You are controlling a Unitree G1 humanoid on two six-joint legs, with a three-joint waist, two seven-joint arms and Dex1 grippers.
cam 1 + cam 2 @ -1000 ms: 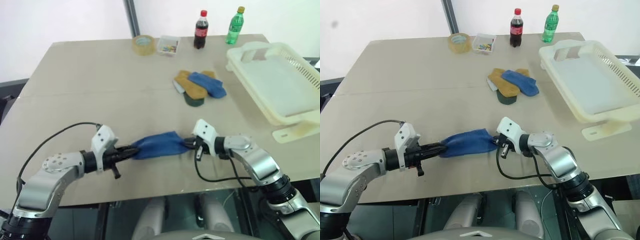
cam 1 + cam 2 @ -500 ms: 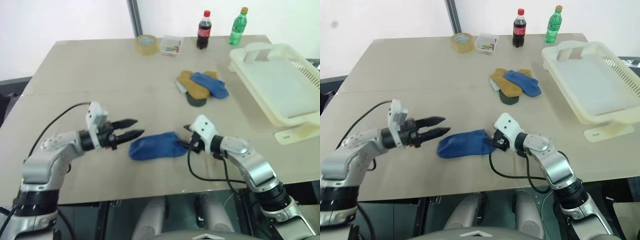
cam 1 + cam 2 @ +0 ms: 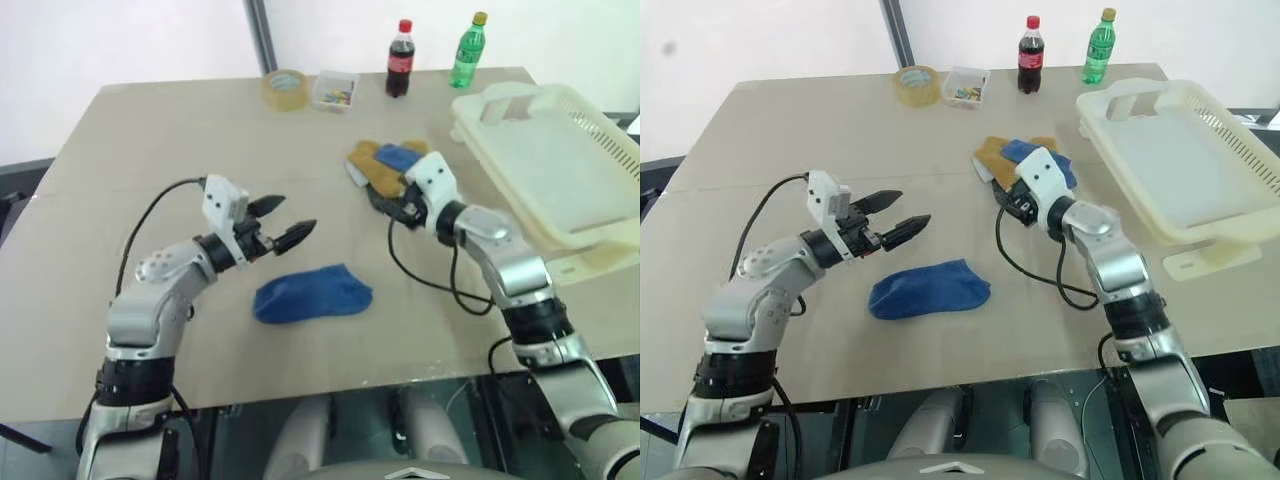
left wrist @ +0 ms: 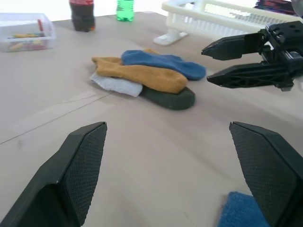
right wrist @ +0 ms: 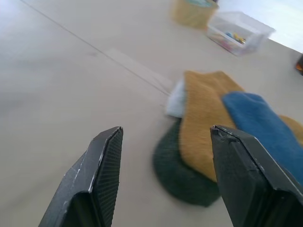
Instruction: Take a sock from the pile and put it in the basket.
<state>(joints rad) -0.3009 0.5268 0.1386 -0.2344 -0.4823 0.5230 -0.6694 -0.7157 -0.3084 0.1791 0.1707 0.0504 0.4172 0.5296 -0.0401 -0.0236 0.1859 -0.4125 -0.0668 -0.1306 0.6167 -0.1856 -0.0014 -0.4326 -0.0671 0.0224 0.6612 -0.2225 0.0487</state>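
Blue sock (image 3: 312, 295) lies loose and flat on the tabletop (image 3: 150, 140), near the front edge, touched by neither arm. Left end effector (image 3: 285, 222) hangs above the bare wood just left of it, fingers spread wide, holding nothing. Right end effector (image 3: 392, 208) stands over the pile (image 4: 147, 78), hiding part of it from the head views; its fingers (image 5: 102, 175) are apart and empty. A second blue sock (image 4: 163, 64) tops the pile. Cream basket (image 3: 560, 165) sits at the right edge, cut off by the frame, with open tabletop between it and the pile.
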